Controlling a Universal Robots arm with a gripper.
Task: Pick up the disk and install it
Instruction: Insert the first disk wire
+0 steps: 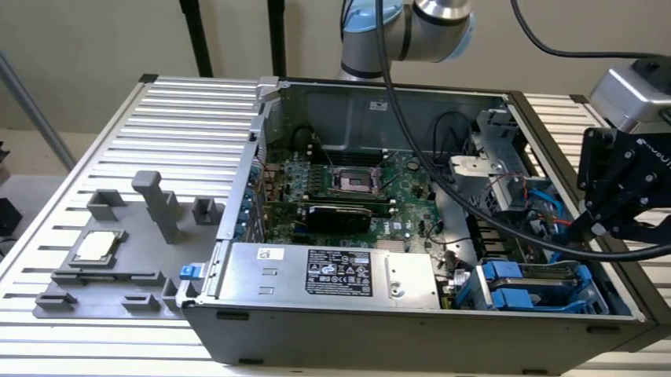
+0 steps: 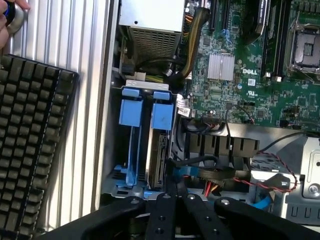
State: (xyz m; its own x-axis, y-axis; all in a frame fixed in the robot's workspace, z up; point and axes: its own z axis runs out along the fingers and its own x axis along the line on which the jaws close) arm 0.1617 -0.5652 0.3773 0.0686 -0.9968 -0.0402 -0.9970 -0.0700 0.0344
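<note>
The jaws are seen pressed shut, finger against finger, with nothing gripped between them. With a clock face laid on the exterior view, they are held at about three o'clock, above the wall of the open computer case (image 1: 367, 338). The disk (image 2: 159, 150) is found seated on edge in the drive bay (image 1: 529, 287), at the case's five o'clock corner, with its blue frame clipped round the silver-grey body. Just beside it a second blue frame (image 2: 131, 130) is slotted. In the wrist view the closed jaws are placed near the disk's end; whether contact is made cannot be told. The motherboard (image 1: 346, 188) is laid at the case's centre, and the long labelled grey box (image 1: 335, 271) at six o'clock. On the slatted counter (image 1: 178, 102), at nine o'clock, a grey fixture (image 1: 115, 267) is set, with a small square chip (image 1: 94, 247) resting on it. A black keyboard (image 2: 30, 150) is seen on the counter beside the case.
</note>
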